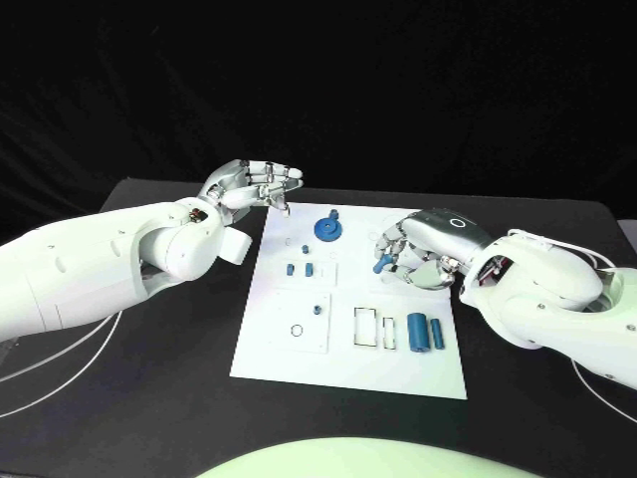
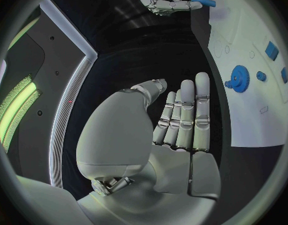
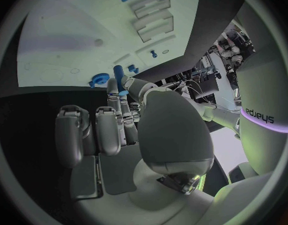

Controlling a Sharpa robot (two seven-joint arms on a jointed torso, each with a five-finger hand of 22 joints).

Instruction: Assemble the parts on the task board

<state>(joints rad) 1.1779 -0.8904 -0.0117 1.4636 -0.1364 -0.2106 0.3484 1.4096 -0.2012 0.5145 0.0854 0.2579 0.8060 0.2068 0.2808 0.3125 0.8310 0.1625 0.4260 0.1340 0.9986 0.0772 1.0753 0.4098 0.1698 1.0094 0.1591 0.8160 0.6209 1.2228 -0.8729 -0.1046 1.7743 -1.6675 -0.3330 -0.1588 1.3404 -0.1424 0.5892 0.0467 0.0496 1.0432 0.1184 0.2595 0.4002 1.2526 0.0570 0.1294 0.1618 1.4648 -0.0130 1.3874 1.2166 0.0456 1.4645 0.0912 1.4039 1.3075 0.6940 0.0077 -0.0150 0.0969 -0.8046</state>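
Tilting blue peg [image 1: 383, 263] (right robot hand [image 1: 422, 249])

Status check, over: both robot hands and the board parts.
Left robot hand open, off board's far corner. Right robot hand pinching small blue peg over task board. Blue gear seated; nothing blocking.

You are looking down at a black table [image 1: 146, 398] set against a dark backdrop. A white task board [image 1: 350, 373] lies flat on its middle, and thin pale cables [image 1: 61, 373] trail across the tabletop near both side edges.
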